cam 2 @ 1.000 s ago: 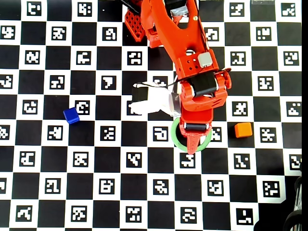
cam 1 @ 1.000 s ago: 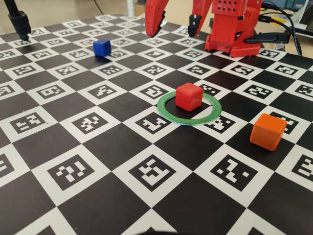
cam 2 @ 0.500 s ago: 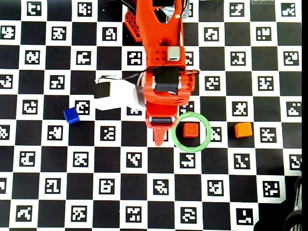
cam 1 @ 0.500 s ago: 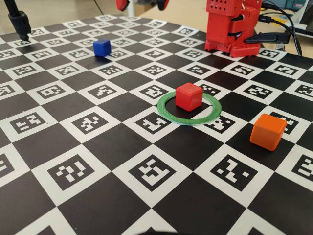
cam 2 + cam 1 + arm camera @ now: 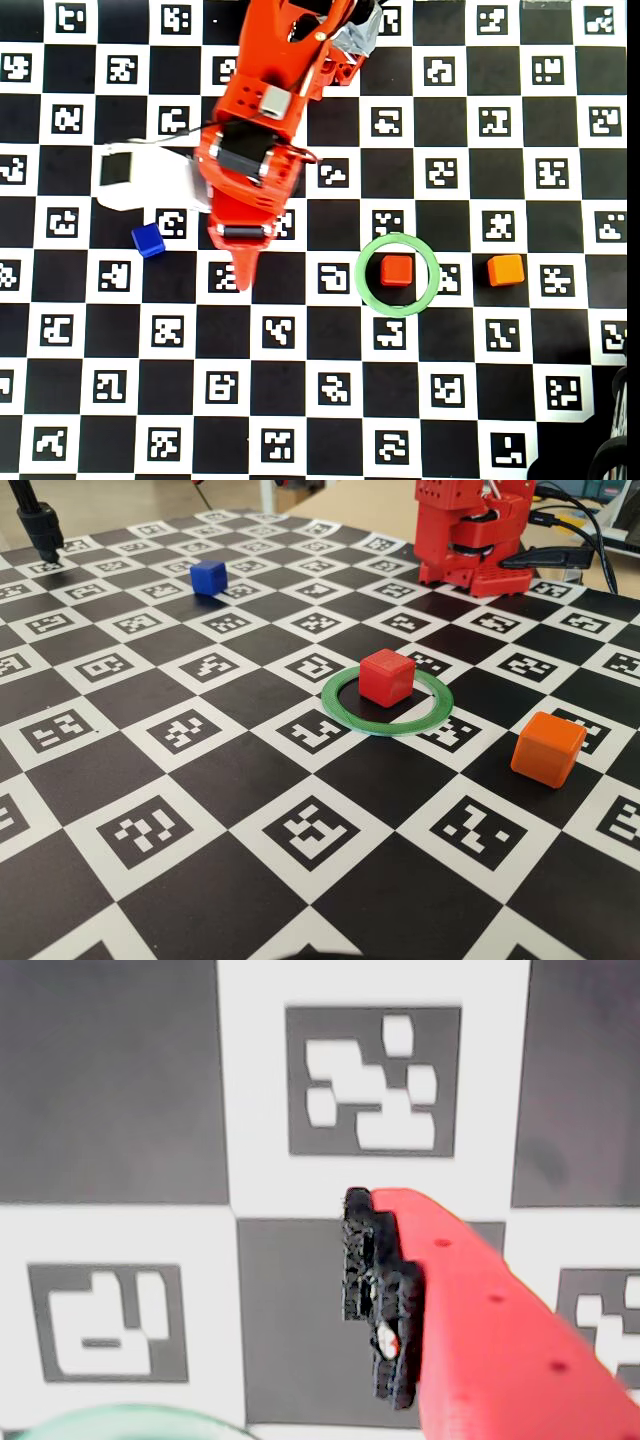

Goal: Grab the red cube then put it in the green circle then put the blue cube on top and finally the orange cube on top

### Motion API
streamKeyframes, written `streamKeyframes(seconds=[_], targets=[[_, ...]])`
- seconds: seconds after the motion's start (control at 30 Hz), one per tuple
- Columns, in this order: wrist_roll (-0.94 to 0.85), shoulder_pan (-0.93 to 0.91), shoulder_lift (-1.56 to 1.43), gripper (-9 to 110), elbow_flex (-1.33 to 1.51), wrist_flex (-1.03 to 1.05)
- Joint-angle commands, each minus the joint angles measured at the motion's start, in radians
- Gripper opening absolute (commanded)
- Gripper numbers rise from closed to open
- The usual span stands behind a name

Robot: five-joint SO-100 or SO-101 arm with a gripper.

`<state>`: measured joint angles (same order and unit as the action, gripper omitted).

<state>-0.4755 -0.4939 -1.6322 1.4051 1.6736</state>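
Checkerboard mat (image 5: pixel 250 695) printed with square markers covers the table. In the fixed view the red cube (image 5: pixel 387 676) sits inside the green circle (image 5: pixel 345 708), resting on the mat near the ring's middle. The orange cube (image 5: pixel 547 747) stands to the right of the ring and a little nearer, apart from it. The blue cube (image 5: pixel 208 577) is far off to the left, well apart from the others. In the overhead view the gripper (image 5: pixel 243 275) hangs over the mat between the blue cube (image 5: pixel 148 240) and the green circle (image 5: pixel 397 275), pointing toward the bottom edge, holding nothing. The wrist view shows only one red finger (image 5: pixel 480 1310) with its black pad, so I cannot tell how wide the jaws stand
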Motion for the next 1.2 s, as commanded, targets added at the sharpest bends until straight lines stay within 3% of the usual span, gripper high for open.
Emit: streamKeyframes(seconds=[0.0, 0.57, 1.17], targets=[[-0.083, -0.086, 0.025, 48, -0.118, 0.009], [-0.299, -0.259, 0.265, 49, -0.319, 0.009], [-0.383, -0.322, 0.334, 49, -0.071, -0.301]])
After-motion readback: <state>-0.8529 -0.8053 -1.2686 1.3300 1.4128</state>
